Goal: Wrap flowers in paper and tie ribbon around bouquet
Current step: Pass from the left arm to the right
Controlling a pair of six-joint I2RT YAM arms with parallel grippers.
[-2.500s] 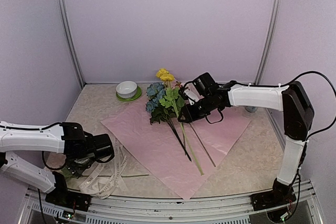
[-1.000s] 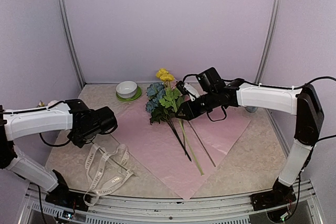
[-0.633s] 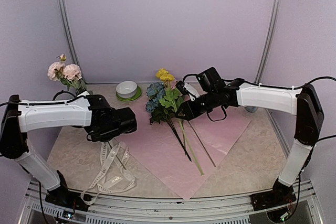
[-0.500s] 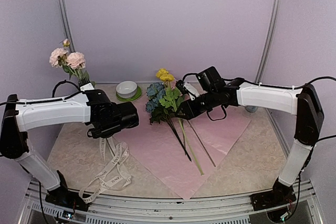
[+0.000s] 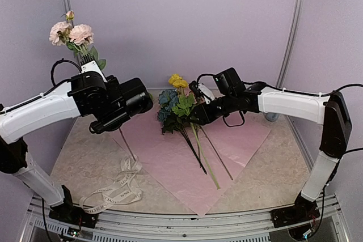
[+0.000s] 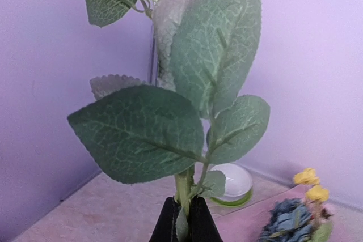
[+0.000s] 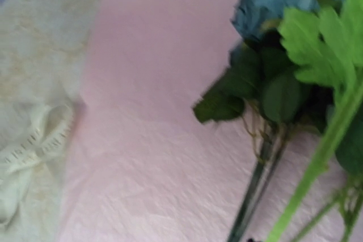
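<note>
Left gripper: clenched on the stem of the pink sprig, held high over the left of the table.

Risk: the stem is thin, with broad leaves and blooms far above the pinch. I judge it could swivel or slip on the way down.

Ribbon lies in loose loops at front left, off the paper. A low pass could snag it.

Blue and yellow bunch lies on the sheet, stems fanned toward the arm bases.

Right gripper is at the bunch's leaves; it is part open and not grasping. A nudge there could scatter the stems and skid the paper.

Leaves are veined and serrated. Paper is thin and faintly crinkled. Ribbon is flat and lettered.
</note>
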